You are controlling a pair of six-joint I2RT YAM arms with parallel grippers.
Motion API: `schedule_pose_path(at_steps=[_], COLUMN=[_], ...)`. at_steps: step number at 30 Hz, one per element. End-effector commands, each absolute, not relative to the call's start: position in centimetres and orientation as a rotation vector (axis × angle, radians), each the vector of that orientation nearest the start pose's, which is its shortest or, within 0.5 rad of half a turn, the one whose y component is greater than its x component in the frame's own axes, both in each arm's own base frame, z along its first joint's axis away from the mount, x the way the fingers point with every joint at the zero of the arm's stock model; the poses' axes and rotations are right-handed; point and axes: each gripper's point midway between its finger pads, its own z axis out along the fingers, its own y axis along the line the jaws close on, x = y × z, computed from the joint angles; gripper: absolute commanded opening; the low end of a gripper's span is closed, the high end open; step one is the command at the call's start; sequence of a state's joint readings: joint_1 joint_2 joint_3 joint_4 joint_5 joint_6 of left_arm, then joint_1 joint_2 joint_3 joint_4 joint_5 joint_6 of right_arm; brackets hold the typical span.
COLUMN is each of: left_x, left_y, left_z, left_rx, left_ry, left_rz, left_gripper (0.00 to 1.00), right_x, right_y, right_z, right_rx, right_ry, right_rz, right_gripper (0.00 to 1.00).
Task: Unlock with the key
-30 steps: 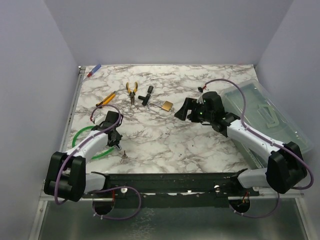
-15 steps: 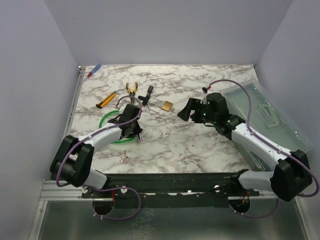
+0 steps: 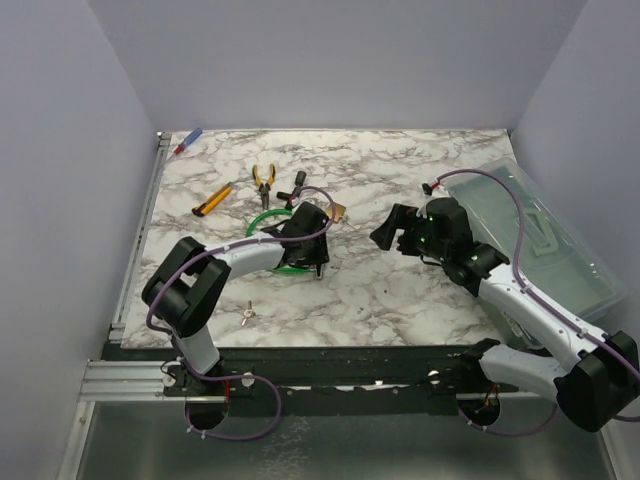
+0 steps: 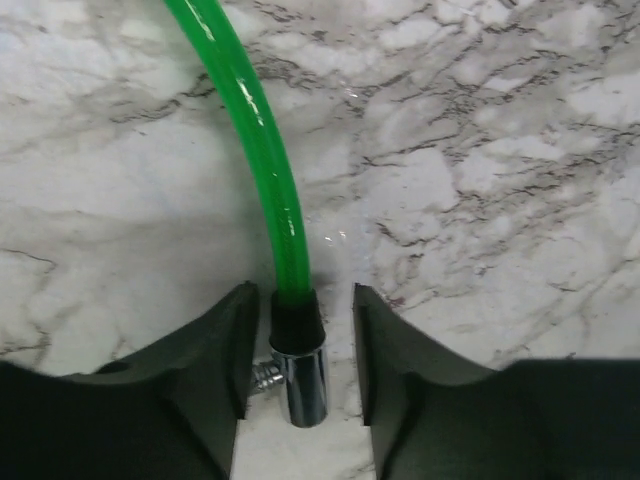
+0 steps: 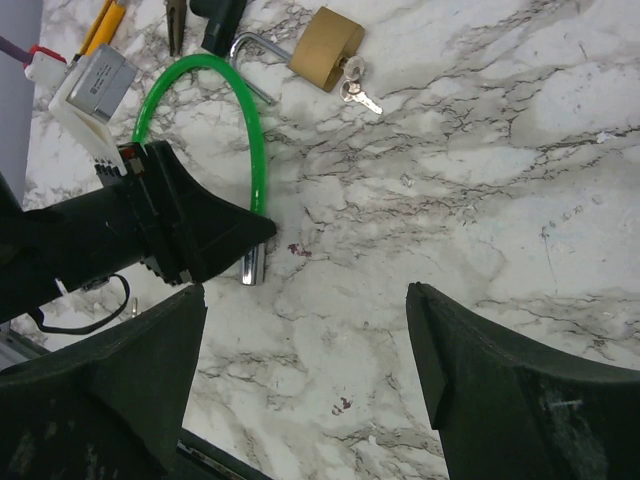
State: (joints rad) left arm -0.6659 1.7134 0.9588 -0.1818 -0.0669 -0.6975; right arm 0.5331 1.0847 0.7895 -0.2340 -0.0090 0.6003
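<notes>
The brass padlock (image 5: 325, 48) lies at the back of the marble table with a key (image 5: 355, 90) in its body; in the top view the padlock (image 3: 337, 211) shows just beyond my left arm. Another small key (image 3: 246, 312) lies near the front edge. My left gripper (image 4: 300, 340) is low on the table, its jaws a little apart on either side of the chrome end (image 4: 297, 380) of a green cable lock (image 3: 268, 218). My right gripper (image 5: 305, 295) is wide open and empty, above the table to the right of the padlock; it also shows in the top view (image 3: 392, 230).
Pliers (image 3: 263, 180), a yellow-handled tool (image 3: 210, 200), a black part (image 3: 295, 188) and a marker (image 3: 187, 141) lie at the back left. A clear plastic box (image 3: 530, 235) stands along the right edge.
My left gripper has swept from the left side to the middle of the table, and the green cable has come along with it. My right gripper has drifted slightly to the right.
</notes>
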Motion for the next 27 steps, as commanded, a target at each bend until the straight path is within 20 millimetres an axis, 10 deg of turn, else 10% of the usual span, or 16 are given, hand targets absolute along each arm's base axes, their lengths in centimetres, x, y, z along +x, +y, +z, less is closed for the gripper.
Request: schedule_pose_path(at_steps=[1, 9, 22, 27], left_x=[29.9, 29.7, 27.9, 26.6], left_y=[-27.4, -25.0, -6.5, -2.8], left_z=[3.8, 9.4, 19.5, 20.5], left_rx=[-0.014, -0.029, -0.261, -0.407], left_ry=[2.56, 2.467, 2.215, 2.078], left_rz=[-0.545, -0.49, 0.026, 0.134], left_gripper=[0.57, 0.84, 0.88, 0.89], right_x=[28.4, 28.3, 24.7, 22.1], right_y=[18.4, 20.9, 32.7, 38.8], right_z=[17.0, 18.8, 18.8, 16.7], right_rx=[0.088, -0.062, -0.709, -0.97], right_ry=[2.195, 2.167, 2.087, 2.08], right_rz=[0.599, 0.724, 0.992, 1.045], right_gripper=[0.87, 0.87, 0.79, 0.75])
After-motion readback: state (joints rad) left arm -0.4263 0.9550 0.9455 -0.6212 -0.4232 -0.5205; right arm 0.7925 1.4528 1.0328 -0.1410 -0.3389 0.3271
